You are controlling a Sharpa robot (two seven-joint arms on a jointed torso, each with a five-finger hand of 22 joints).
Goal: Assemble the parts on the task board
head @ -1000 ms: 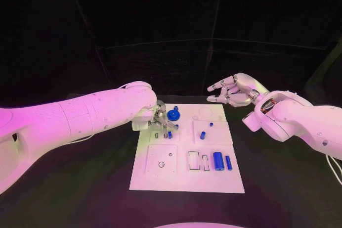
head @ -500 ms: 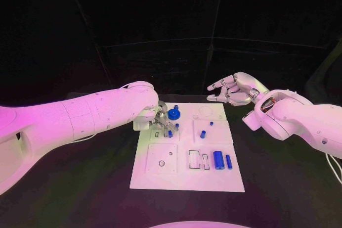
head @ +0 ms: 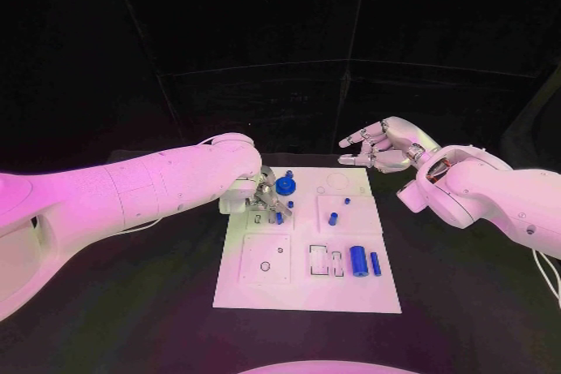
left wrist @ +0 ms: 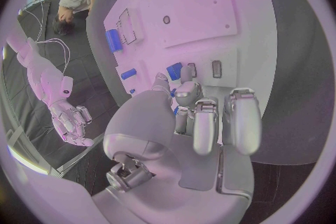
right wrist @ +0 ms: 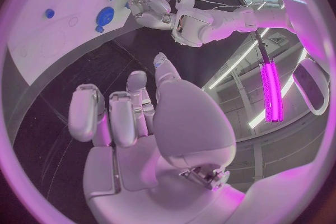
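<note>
The white task board (head: 306,289) lies in the middle of the black table. My left hand (head: 262,197) hovers low over its far left part, thumb and fingers nearly closed, holding nothing; the left wrist view shows a small blue peg (left wrist: 173,71) on the board beyond the fingertips (left wrist: 187,74). A round blue part (head: 285,187) stands just beyond the hand. Two short blue pegs (head: 332,221) (head: 346,202) stand in the far right section. A thick blue cylinder (head: 357,262) and a slim blue rod (head: 375,264) lie nearer me. My right hand (head: 380,147) is raised past the board's far right corner, holding nothing.
Empty recesses (head: 318,262) sit beside the thick cylinder, and a square plate (head: 265,260) with small holes fills the near left. Black table (head: 468,293) surrounds the board. The right wrist view shows the board (right wrist: 49,33) and my left hand (right wrist: 143,5) beyond my right hand (right wrist: 133,117).
My left hand has crept slightly toward the board's near side, without the small peg. The right hand has barely moved.
</note>
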